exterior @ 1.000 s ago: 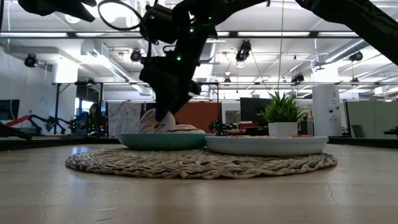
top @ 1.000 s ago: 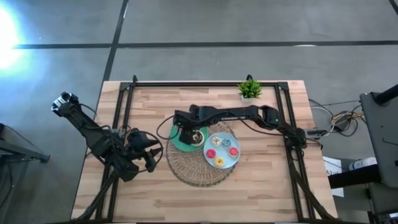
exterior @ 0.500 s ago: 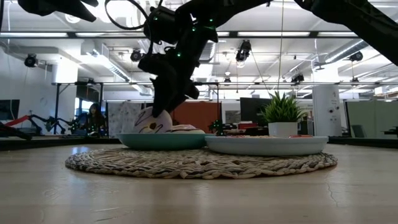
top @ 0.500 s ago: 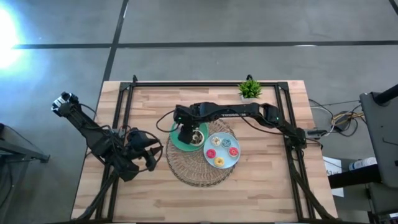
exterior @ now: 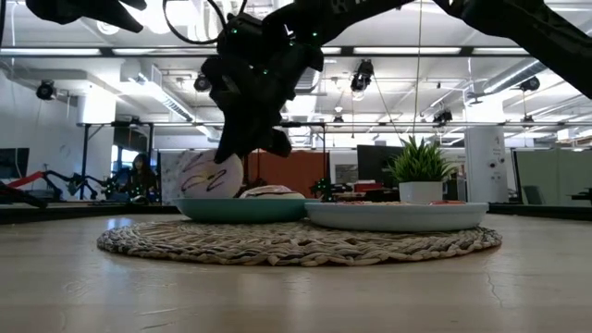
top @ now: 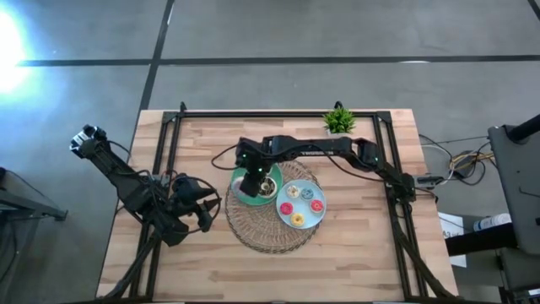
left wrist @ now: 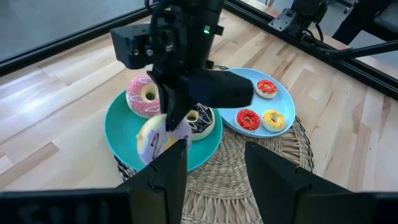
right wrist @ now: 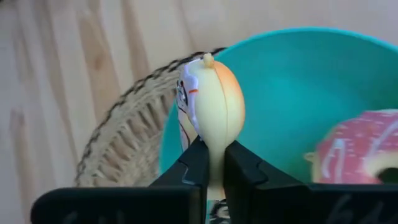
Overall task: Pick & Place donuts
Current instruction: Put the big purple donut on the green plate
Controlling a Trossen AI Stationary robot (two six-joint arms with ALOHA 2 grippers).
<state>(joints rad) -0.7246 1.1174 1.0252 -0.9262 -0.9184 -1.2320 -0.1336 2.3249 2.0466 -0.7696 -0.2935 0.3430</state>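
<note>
My right gripper (exterior: 231, 153) is over the round green plate (top: 237, 192) on the woven mat (top: 261, 230), shut on a lilac-frosted donut (exterior: 205, 174) that stands on edge. A pink donut (left wrist: 146, 94) and a brown donut (left wrist: 203, 120) lie flat in the same plate. Small red and yellow donuts (left wrist: 260, 117) lie in the light-blue plate (top: 285, 218) beside it. My left gripper (left wrist: 214, 174) waits open near the table's left side, left of the mat (top: 199, 211), with nothing between its fingers. My right gripper pinches the lilac donut's ring (right wrist: 212, 144) across its thickness, one finger on the frosted face and one on the orange back. The fingers slant down from above onto its edge (exterior: 228, 163). The donut stands upright over the plate; whether its lower edge touches the plate I cannot tell.
A small potted plant (top: 338, 121) stands at the table's far edge. A black rail frame (top: 169, 152) runs along the left, far and right sides. Bare wood lies at the near side (top: 278, 274) and left of the mat.
My right gripper has turned at the wrist and shifted slightly toward the table's near edge over the green plate. The lilac donut, which lay low and tilted in the plate, now stands upright on edge and a little higher, its frosted face turned toward the table's near edge.
</note>
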